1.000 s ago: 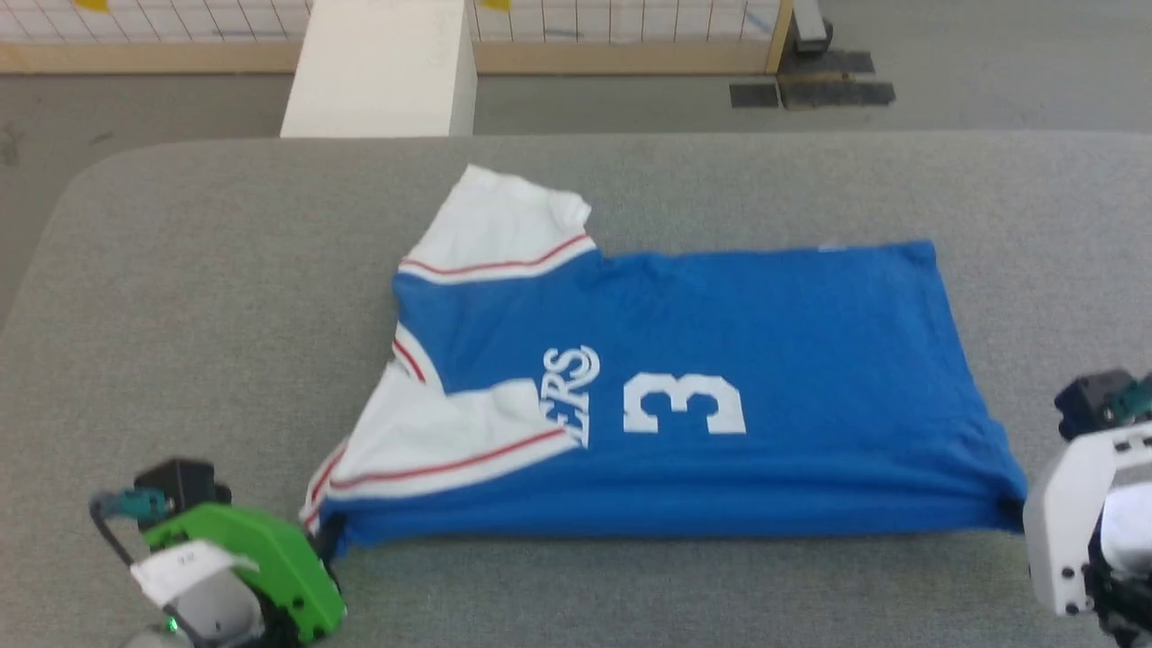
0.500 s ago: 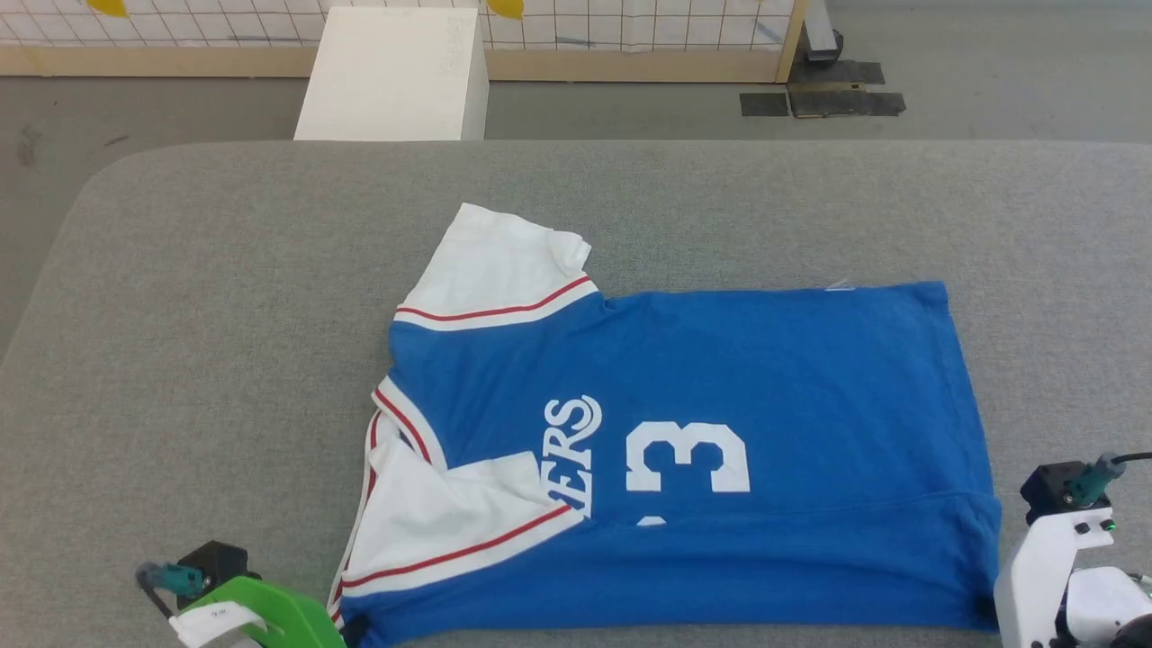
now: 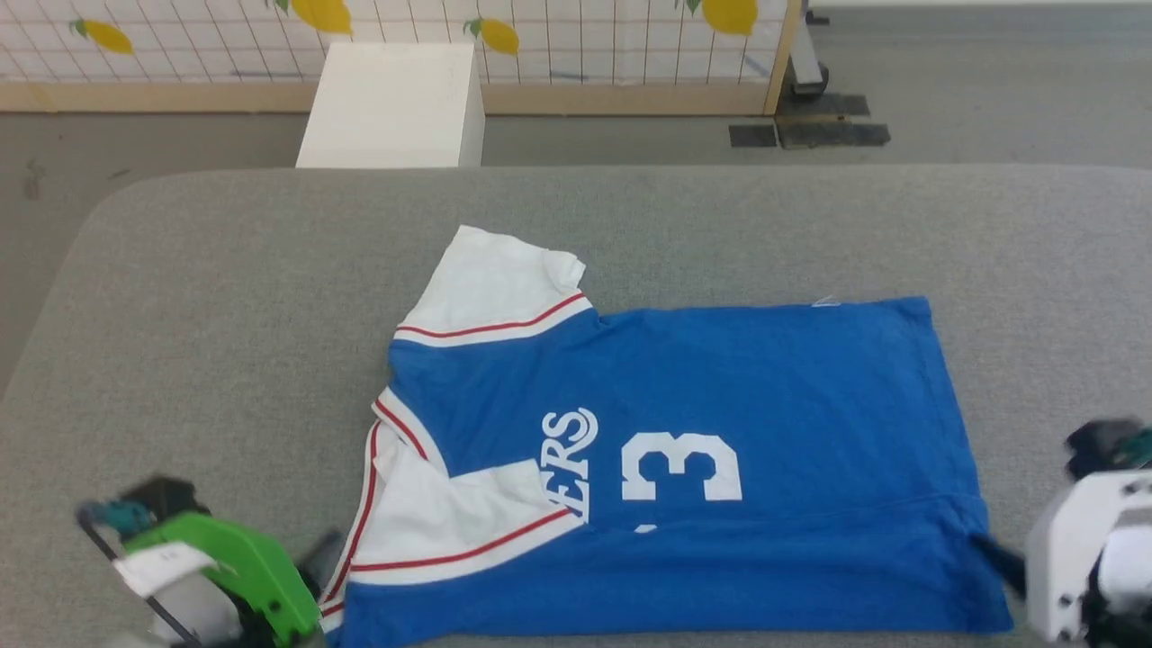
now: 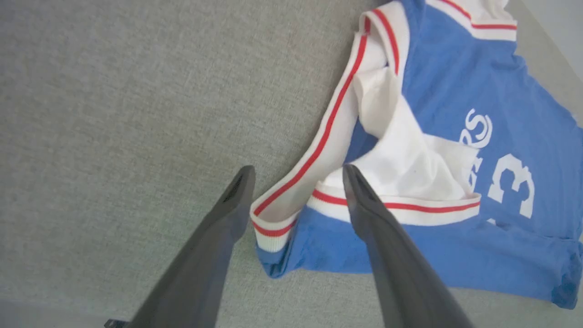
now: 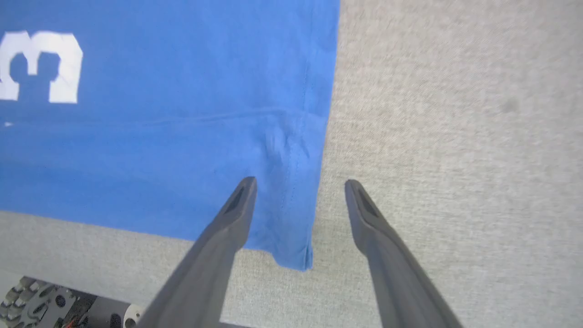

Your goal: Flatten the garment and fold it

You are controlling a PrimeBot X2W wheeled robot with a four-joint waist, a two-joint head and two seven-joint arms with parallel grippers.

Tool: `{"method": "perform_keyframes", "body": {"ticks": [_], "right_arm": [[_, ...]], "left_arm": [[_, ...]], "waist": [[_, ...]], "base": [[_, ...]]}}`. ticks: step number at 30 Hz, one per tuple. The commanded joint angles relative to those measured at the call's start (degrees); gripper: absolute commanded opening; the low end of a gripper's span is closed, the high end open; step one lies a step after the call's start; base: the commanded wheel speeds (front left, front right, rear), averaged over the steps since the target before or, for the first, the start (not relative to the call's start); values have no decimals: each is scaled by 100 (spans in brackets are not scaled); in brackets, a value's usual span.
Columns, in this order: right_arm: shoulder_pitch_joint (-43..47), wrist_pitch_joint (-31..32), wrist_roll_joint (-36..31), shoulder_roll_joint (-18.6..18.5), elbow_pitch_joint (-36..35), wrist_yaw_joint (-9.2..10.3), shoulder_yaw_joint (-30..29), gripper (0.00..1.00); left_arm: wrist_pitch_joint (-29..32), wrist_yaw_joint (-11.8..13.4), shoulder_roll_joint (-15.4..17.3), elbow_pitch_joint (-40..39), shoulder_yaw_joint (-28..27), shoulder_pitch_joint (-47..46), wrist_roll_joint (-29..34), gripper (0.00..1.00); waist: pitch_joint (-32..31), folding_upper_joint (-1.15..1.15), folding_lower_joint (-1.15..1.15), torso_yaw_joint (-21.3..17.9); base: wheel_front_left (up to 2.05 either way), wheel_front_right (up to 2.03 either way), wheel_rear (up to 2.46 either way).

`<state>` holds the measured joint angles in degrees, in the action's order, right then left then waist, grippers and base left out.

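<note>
Item: blue jersey garment [image 3: 720, 405], part-folded, flat on the grey worktop [image 3: 225, 270].

We record it lying across the worktop's middle, collar toward 9 o'clock and hem toward 3 o'clock, with the white 3 and lettering face up. The 6 o'clock long edge is turned over in a blue band. The near white sleeve lies folded onto the chest and covers part of the lettering, and the far sleeve juts toward 11 o'clock. The left end effector [image 4: 297, 171] stands open at 7 o'clock, fingers spread either side of the red-striped collar corner. The right end effector [image 5: 299, 181] stands open at 4 o'clock, one finger over the hem corner, the other over bare worktop. A white box [image 3: 391, 103] sits on the floor at 11 o'clock, before a lemon-print panel [image 3: 576, 27].
</note>
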<state>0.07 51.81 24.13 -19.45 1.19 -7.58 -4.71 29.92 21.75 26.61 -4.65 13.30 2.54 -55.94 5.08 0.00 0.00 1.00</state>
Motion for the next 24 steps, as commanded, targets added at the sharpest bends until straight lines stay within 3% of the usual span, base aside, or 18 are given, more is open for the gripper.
{"method": "perform_keyframes", "body": {"ticks": [1,5,9,17,24], "right_arm": [[-175,-118,16,-3,-151,9,-133,100],[-473,-716,-41,65,-467,9,-464,100],[-756,-1600,-136,130,-495,9,-602,100],[-937,-3338,-330,200,-155,9,-504,100],[-1046,-3897,-346,239,223,9,-399,100]], "left_arm": [[-50,30,105,-181,-87,-206,67,100],[-585,-61,165,-613,-321,-501,332,100],[-1445,-376,55,-717,-396,-760,692,100],[-3429,-1172,-332,-105,-284,-1010,1371,100],[-4148,-1505,-542,653,-102,-1333,1649,100]], "waist": [[-84,0,0,-28],[-114,0,0,-62],[-96,0,0,-90],[104,0,0,-81],[450,0,0,-48]], "base": [[0,0,0],[0,0,0],[0,0,0],[0,0,0],[0,0,0]]}}
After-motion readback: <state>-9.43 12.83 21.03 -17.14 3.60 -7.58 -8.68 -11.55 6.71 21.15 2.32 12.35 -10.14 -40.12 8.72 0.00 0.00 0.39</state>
